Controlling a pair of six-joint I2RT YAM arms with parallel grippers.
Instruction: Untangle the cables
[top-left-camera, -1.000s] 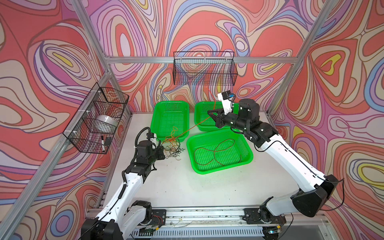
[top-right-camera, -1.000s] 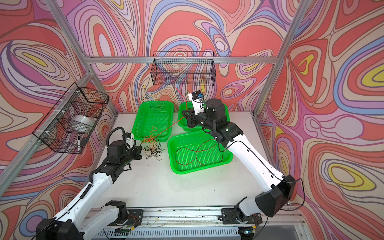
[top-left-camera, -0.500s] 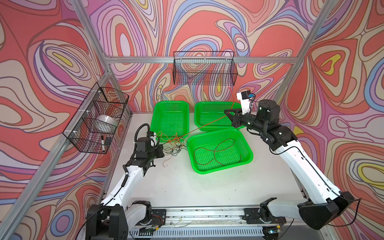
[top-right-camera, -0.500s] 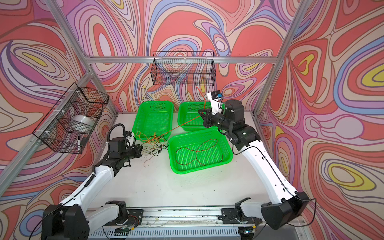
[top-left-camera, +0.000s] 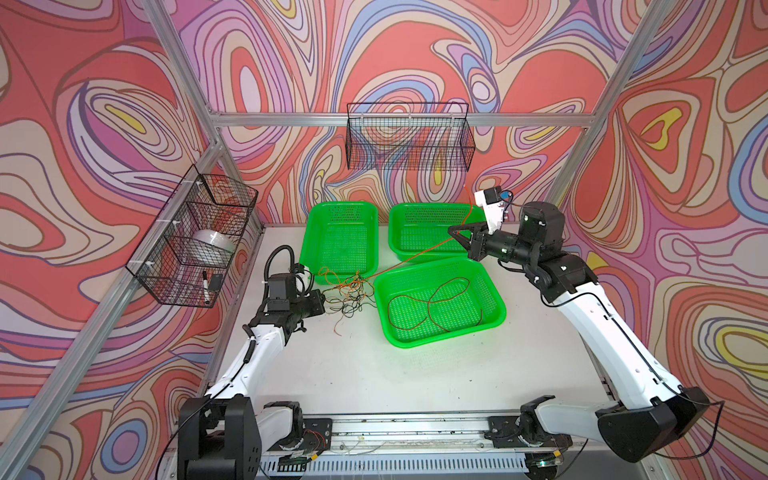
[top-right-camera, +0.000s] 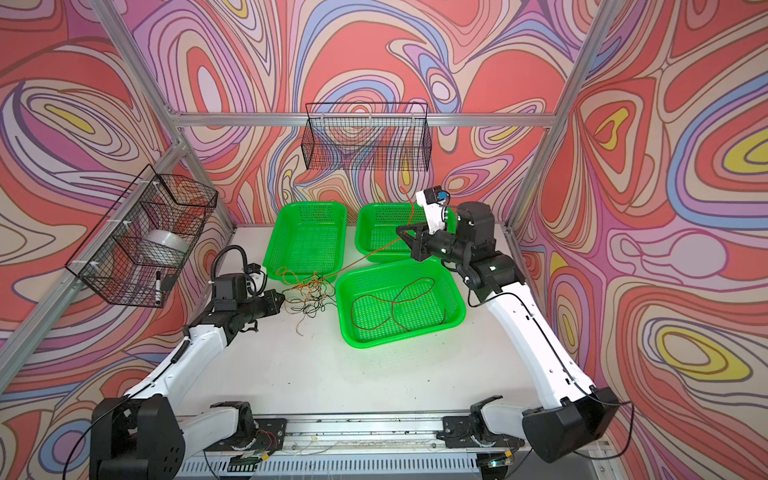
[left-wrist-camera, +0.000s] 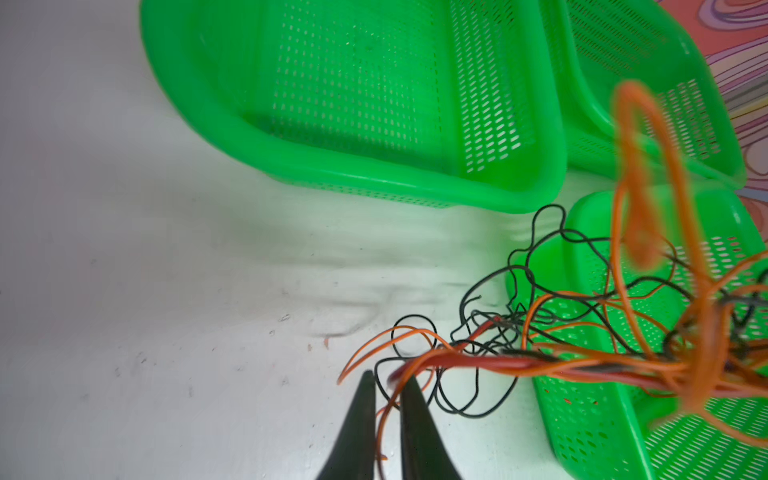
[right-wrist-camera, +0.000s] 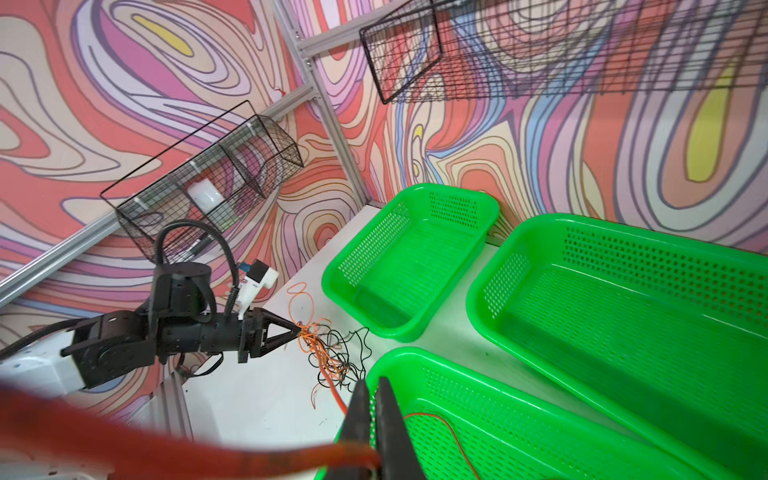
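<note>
The right gripper, clamped on the orange cable, has pulled it taut from the tangle. The left gripper has just parted its fingers slightly, so the strand is probably being released.

I'm driving what is plainly a robot lab cell: an aluminium frame boxes in a white table, with swirl-printed walls on three sides. The left arm and right arm stand on a rail at the table's front, and wire baskets hang from the frame.
</note>
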